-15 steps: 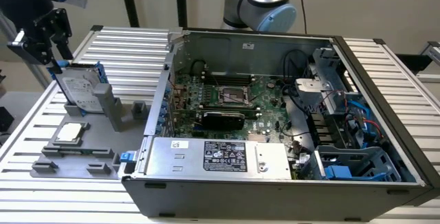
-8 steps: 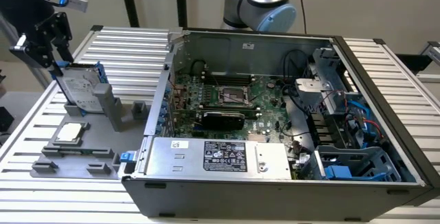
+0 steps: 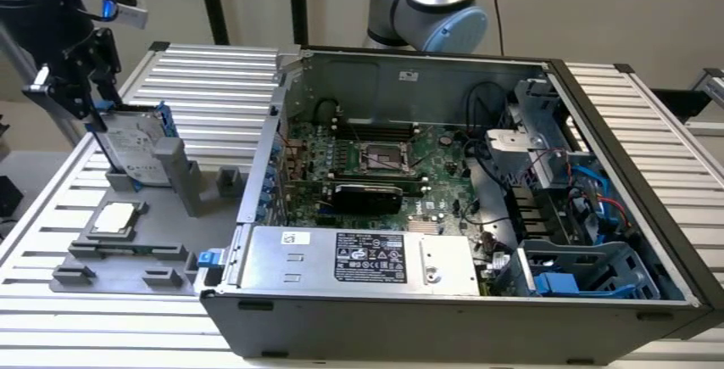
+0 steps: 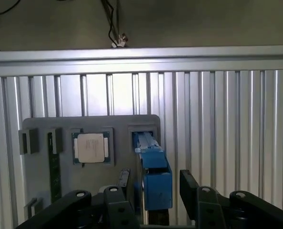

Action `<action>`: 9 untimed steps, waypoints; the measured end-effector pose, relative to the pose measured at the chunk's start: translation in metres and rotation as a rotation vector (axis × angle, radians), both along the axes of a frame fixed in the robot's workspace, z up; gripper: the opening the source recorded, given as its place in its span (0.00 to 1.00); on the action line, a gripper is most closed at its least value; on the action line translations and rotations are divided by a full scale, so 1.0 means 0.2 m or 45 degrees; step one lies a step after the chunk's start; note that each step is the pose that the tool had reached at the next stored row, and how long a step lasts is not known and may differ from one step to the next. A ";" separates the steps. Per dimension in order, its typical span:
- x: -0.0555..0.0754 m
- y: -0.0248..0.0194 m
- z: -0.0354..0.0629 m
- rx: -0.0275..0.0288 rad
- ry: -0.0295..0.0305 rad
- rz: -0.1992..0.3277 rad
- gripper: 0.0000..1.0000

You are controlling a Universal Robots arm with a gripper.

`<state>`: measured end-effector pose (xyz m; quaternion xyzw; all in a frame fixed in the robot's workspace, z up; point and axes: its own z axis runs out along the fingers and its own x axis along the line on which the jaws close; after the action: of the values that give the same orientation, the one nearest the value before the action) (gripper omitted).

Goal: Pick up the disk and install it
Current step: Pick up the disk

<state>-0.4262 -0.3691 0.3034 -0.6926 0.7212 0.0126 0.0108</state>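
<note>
The flat, rectangular silver-grey disk, with its white printed label and blue plastic carrier frame, stood on edge in an upright grey holder on the exterior view's left, well apart from the open computer case. In the wrist view its blue top edge ran between the two black fingers. The black pincer straddled it, spread wide, with a gap showing at least on one side, so it held nothing. In the exterior view the pincer hung right over the disk's upper end.

The grip looked lopsided: one finger sat closer to the blue frame than the other. Doing this well probably meant centring first, so that both pads met the flat faces together and the disk did not tip in its holder. A squeeze low enough to catch the metal body, not just the plastic rim, seemed safer.

Beside the holder, on the same flat grey fixture plate, lay a small square silver CPU chip. The plate rested on the ribbed aluminium surface.
</note>
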 end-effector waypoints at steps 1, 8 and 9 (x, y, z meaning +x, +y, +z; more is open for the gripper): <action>0.00 -0.001 -0.007 0.0005 0.0015 0.001 1.00; 0.00 -0.002 -0.044 0.0071 0.0115 0.007 1.00; 0.00 -0.002 -0.048 0.0082 0.0122 0.008 1.00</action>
<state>-0.4262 -0.3695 0.2938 -0.6948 0.7189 0.0183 0.0095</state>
